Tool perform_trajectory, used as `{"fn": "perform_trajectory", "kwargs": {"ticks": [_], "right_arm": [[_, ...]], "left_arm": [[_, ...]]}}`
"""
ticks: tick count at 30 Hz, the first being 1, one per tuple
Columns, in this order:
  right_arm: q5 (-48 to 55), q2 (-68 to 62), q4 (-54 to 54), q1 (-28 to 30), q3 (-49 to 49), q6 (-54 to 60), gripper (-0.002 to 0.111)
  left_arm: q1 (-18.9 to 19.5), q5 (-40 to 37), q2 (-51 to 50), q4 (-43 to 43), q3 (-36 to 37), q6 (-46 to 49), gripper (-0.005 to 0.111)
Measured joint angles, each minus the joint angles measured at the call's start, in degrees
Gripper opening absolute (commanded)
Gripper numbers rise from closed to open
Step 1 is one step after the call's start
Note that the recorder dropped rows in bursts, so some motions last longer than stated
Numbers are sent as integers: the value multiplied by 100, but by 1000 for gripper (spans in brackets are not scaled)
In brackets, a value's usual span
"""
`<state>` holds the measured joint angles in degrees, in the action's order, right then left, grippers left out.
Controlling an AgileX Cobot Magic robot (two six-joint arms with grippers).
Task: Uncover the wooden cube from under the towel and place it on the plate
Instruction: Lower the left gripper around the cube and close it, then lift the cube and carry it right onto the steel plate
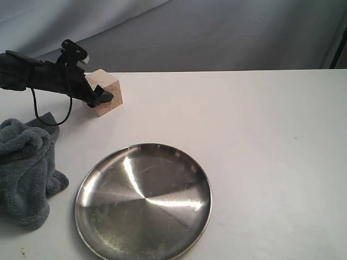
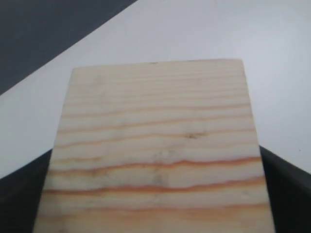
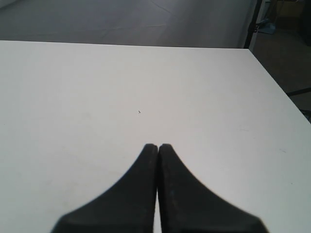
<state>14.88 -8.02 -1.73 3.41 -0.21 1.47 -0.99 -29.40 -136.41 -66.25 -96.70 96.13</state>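
- cube (image 1: 105, 80): pale wood with reddish grain lines, at the far left of the worktop (image 1: 260, 141), beyond the plate and well apart from it. it is already uncovered, with no cloth touching it. whether it rests on the surface or is raised a little cannot be told.
- left pincer (image 1: 100, 96): reaches in from the left edge and is open around the cube, just starting to close. in the left wrist view the block (image 2: 155, 145) fills the frame with a dark finger at each side, so this reads as a grip about to be taken for carrying.
- towel (image 1: 26, 173): grey-blue plush, bunched in a heap at the near left edge. it lies clear of both cube and plate, probably so that it cannot get in the way of the transfer.
- plate (image 1: 143, 203): round shiny steel dish, empty, at the near centre of the worktop and just beside the towel. it is the drop point, and its wide shallow bowl leaves plenty of margin for setting the block down.
- right pincer (image 3: 158, 148): fingers pressed together, holding nothing, above bare worktop. it is not seen in the exterior view and appears parked out of the way.
- step in hand, as a judgement: uncovering is done; lifting the cube and carrying it toward the plate remains.
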Motion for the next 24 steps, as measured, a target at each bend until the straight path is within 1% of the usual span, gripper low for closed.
{"fn": "perform_trajectory", "kwargs": {"ticks": [2,3,4,6,12,13,15,19,20,24], "right_arm": [[0,0,0,0,0,0,0],[0,0,0,0,0,0,0],[0,0,0,0,0,0,0],[0,0,0,0,0,0,0],[0,0,0,0,0,0,0],[0,0,0,0,0,0,0],[0,0,0,0,0,0,0],[0,0,0,0,0,0,0],[0,0,0,0,0,0,0],[0,0,0,0,0,0,0]], "left_arm": [[0,-29,-16,-16,0,0,40],[0,-61,-16,-16,0,0,33],[0,-85,-16,-16,0,0,15],[0,-215,-16,6,0,14,0],[0,-496,-16,27,0,42,0],[0,-668,-3,27,0,42,0],[0,-1039,75,208,0,-70,0],[-17,-1449,498,1000,12,-817,0],[-17,-1650,692,1235,12,-1044,0],[-17,-2233,1042,1600,12,-1462,0]]}}
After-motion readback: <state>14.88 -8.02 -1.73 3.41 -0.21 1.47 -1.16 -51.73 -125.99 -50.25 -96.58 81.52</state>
